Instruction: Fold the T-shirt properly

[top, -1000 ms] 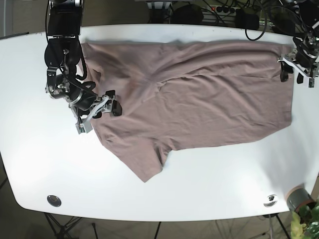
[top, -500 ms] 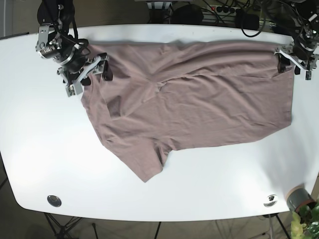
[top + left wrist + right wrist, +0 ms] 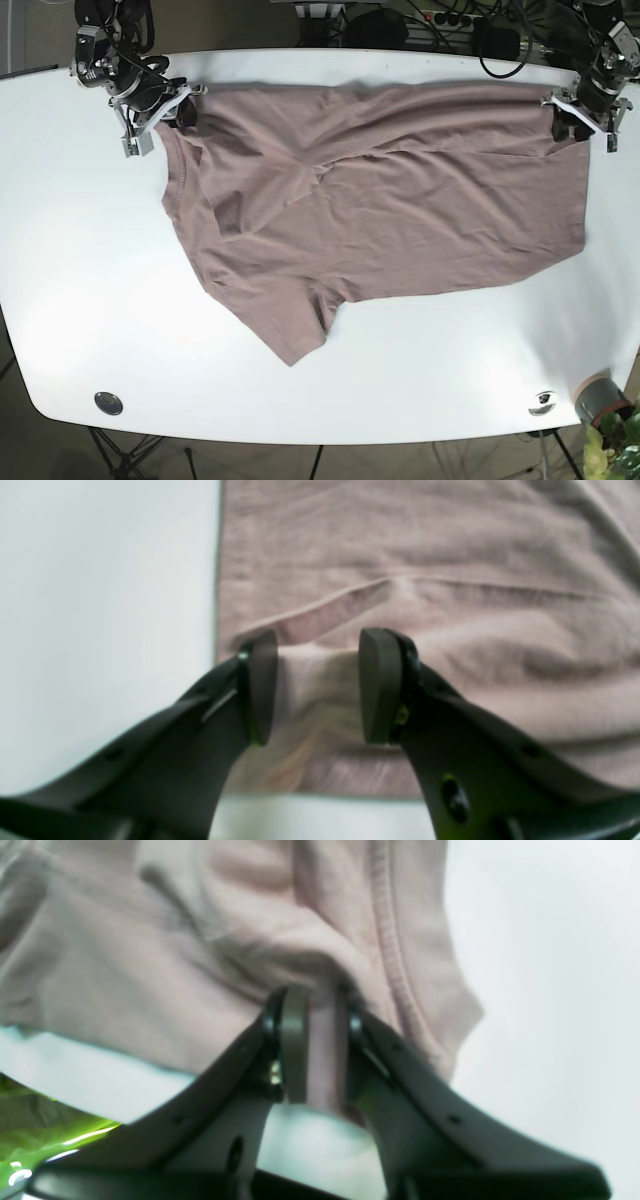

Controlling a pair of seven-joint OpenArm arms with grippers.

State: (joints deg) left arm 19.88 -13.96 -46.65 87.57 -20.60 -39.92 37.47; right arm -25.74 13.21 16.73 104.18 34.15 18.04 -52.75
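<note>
A wide white table (image 3: 80, 300) with rounded corners fills most of the room's middle. Two small round metal fittings sit near its front edge, one at the left (image 3: 108, 403) and one at the right (image 3: 543, 402). Just off the right front corner stands a grey pot (image 3: 598, 397) with a leafy green plant (image 3: 615, 445). Dark cables (image 3: 500, 40) trail behind the far edge.

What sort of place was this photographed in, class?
Probably a robotics lab: a T-shirt lies on a white table, worked by the left gripper and right gripper, with cables behind.
</note>
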